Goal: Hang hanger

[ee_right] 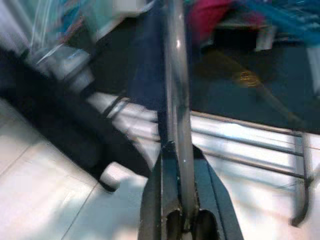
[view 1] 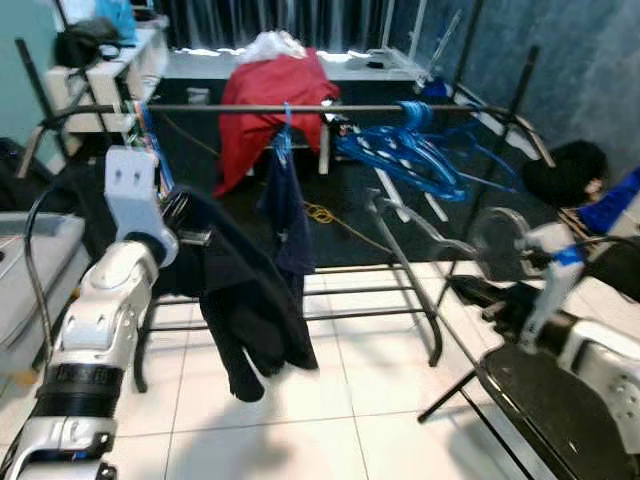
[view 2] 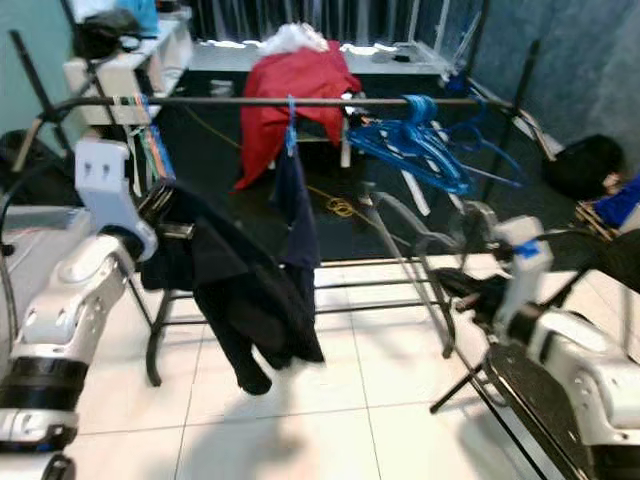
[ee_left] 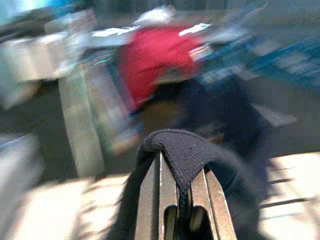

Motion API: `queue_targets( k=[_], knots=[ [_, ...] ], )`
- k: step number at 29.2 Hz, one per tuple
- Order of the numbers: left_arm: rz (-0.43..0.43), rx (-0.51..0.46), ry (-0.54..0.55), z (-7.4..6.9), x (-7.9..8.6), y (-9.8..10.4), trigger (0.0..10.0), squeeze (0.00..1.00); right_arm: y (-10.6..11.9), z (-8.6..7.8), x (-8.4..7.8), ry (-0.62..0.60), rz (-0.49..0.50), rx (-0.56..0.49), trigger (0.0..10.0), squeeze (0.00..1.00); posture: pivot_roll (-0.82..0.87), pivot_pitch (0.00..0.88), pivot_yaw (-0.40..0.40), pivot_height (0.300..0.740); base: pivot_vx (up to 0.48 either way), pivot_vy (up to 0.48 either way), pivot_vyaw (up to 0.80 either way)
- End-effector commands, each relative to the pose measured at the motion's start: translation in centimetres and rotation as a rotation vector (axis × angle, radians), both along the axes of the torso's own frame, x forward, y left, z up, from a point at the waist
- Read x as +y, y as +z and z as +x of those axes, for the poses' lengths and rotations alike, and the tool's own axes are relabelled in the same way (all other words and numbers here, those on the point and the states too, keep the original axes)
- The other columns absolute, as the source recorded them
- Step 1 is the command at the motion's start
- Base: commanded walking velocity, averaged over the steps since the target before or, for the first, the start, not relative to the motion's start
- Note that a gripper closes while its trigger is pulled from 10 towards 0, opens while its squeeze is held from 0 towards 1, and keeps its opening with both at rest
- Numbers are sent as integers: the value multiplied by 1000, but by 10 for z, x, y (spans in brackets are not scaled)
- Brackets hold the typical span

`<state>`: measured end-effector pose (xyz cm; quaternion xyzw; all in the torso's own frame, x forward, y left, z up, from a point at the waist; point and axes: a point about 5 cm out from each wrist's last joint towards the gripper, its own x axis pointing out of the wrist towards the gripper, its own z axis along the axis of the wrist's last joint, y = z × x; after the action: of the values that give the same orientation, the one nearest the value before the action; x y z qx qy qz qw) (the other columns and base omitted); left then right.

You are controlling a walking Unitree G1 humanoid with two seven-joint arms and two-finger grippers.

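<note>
- Left gripper (ee_left: 182,200) raised near rack's left end, fingers clamped on fold of black garment (view 1: 245,300); rest of cloth hanging down over white tile floor (view 1: 330,420).
- Right gripper (ee_right: 182,210) low beside rack's right leg, fingers pinched together on clear hanger (view 1: 420,225); hanger rod (ee_right: 176,100) running straight out between them, blurred, probably transparent plastic.
- Clear hanger below rack rail (view 1: 230,107), apart from it, not yet hung.
- Navy garment (view 1: 288,215) on blue hanger at rail's middle.
- Bunch of blue hangers (view 1: 415,150) near rail's right end.
- Red cloth (view 1: 270,100) behind rail.
</note>
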<state>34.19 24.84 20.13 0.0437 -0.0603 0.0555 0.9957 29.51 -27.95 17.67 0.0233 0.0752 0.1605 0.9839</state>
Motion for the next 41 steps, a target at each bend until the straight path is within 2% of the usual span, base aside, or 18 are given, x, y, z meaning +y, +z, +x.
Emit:
queue_targets(
  k=[1, 3, 5, 6, 7, 8, 9, 10, 11, 12, 13, 14, 15, 18, 20, 27, 33, 41],
  knots=[
    [39, 105, 158, -20, 33, -40, 10000, 0, -36, -9, -31, -213, -5, 76, 10000, 0, -19, 61, -31, 740, 0, 0, 788],
    [39, 105, 158, -20, 33, -40, 10000, 0, -36, -9, -31, -213, -5, 76, 10000, 0, -19, 61, -31, 740, 0, 0, 788],
    [28, 156, 157, -33, 31, -68, 10000, 0, -60, -19, -37, -270, 1, 124, 10000, 0, -20, 60, -35, 740, 0, 0, 784],
    [28, 156, 157, -33, 31, -68, 10000, 0, -60, -19, -37, -270, 1, 124, 10000, 0, -20, 60, -35, 740, 0, 0, 781],
    [9, 184, 142, -41, 25, -86, 10000, 0, -78, -26, -38, -294, -1, 162, 10000, 0, -20, 60, -35, 740, 0, 0, 788],
    [9, 184, 142, -41, 25, -86, 10000, 0, -78, -26, -38, -294, -1, 162, 10000, 0, -20, 60, -35, 740, 0, 0, 788],
    [-21, 218, 133, -48, 20, -102, 10000, 0, -91, -32, -36, -302, -5, 191, 10000, 0, -23, 64, -39, 740, 0, 0, 781],
    [-21, 218, 133, -48, 20, -102, 10000, 0, -91, -32, -36, -302, -5, 191, 10000, 0, -23, 64, -39, 740, 0, 0, 781],
    [-53, 257, 122, -56, 14, -119, 10000, 0, -106, -40, -33, -305, -34, 232, 10000, 0, -20, 65, -43, 740, 0, 0, 788],
    [-53, 257, 122, -56, 14, -119, 10000, 0, -106, -40, -33, -305, -34, 232, 10000, 0, -20, 65, -43, 740, 0, 0, 788],
    [-85, 300, 120, -65, 8, -135, 10000, 0, -119, -48, -31, -316, -43, 267, 10000, 0, -15, 65, -46, 740, 0, 0, 781],
    [-85, 300, 120, -65, 8, -135, 10000, 0, -119, -48, -31, -316, -43, 267, 10000, 0, -15, 65, -46, 740, 0, 0, 781],
    [-114, 336, 120, -72, 2, -149, 10000, 0, -131, -55, -29, -320, -50, 299, 10000, 0, -10, 65, -49, 740, 0, 0, 781],
    [-143, 368, 123, -78, -2, -160, 10000, 0, -139, -59, -28, -323, -59, 318, 10000, 0, -10, 65, -50, 740, 0, 0, 781],
    [-167, 409, 122, -87, -9, -176, 10000, 0, -152, -65, -28, -336, -82, 334, 10000, 0, -10, 62, -52, 740, 0, 0, 788],
    [-189, 424, 96, -97, -11, -188, 10000, 0, -166, -75, -31, -359, -60, 349, 10000, 0, 1, 65, -55, 740, 0, 0, 783],
    [-159, 439, 64, -95, -14, -191, 10000, 0, -174, -82, -27, -357, -61, 347, 10000, 0, 4, 63, -43, 740, 0, 0, 781],
    [-164, 428, 60, -94, -13, -193, 10000, 0, -177, -80, -27, -356, -73, 330, 10000, 0, 8, 45, -39, 740, 0, 0, 781]
  ],
)
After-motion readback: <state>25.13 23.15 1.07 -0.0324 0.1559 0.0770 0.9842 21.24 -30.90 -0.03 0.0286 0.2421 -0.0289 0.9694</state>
